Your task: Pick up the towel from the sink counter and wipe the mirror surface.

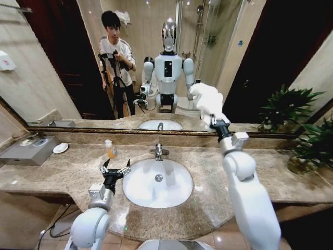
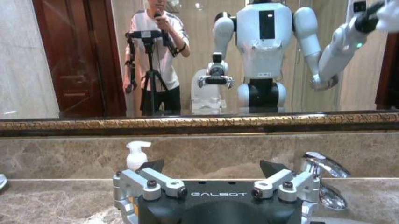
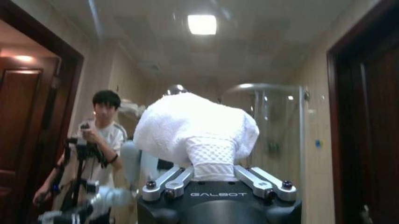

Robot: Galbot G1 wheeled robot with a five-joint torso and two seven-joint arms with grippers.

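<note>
Up at two o'clock from the basin (image 1: 157, 183), the right end effector (image 1: 212, 121) pinches the towel (image 1: 206, 101) against the mirror (image 1: 78, 67), wiping stage, needing sweeping strokes next; the left end effector (image 1: 115, 170) hovers spread over the tabletop (image 1: 62, 172).

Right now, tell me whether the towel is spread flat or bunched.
Bunched. The towel bulges in a rounded wad above the right pincer, which is shut on a fold of it, raised before the mirror.

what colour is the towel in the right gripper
White, seen best in the right wrist view: towel, right gripper.
</note>
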